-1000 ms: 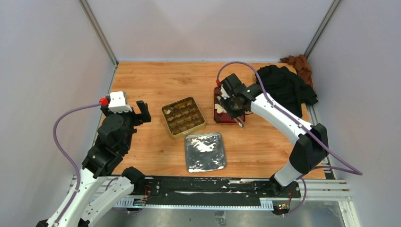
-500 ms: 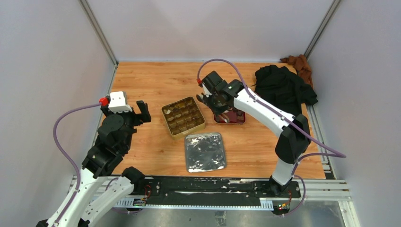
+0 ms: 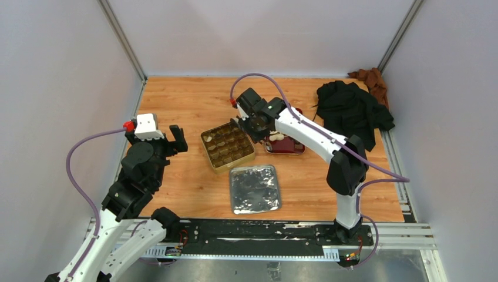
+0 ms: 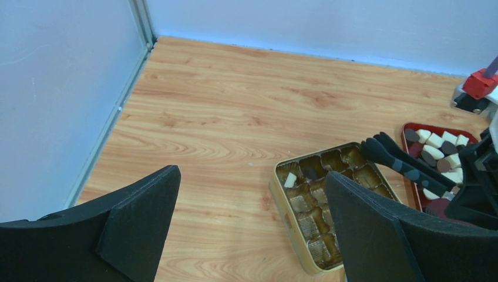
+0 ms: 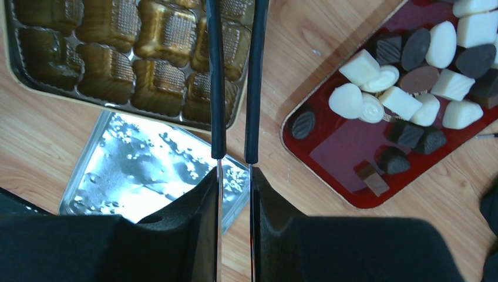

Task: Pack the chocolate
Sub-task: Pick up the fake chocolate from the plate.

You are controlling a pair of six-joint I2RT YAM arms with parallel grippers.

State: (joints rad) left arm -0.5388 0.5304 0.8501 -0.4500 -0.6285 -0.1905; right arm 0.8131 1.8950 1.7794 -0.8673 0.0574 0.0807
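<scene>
Although one cream-white chunk and one dark chunk already sat in cells of the square gold tin with its brown grid liner, nearly all the small white and brown chocolate pieces lay heaped on the red rectangular tray just beside it, so packing looked barely begun. Over the tin's tray-side edge the right gripper was clenched on slim black-sleeved metal tongs; whether their tips carried a piece could not be told. Well apart, the left gripper hung with jaws released, grasping nothing.
</scene>
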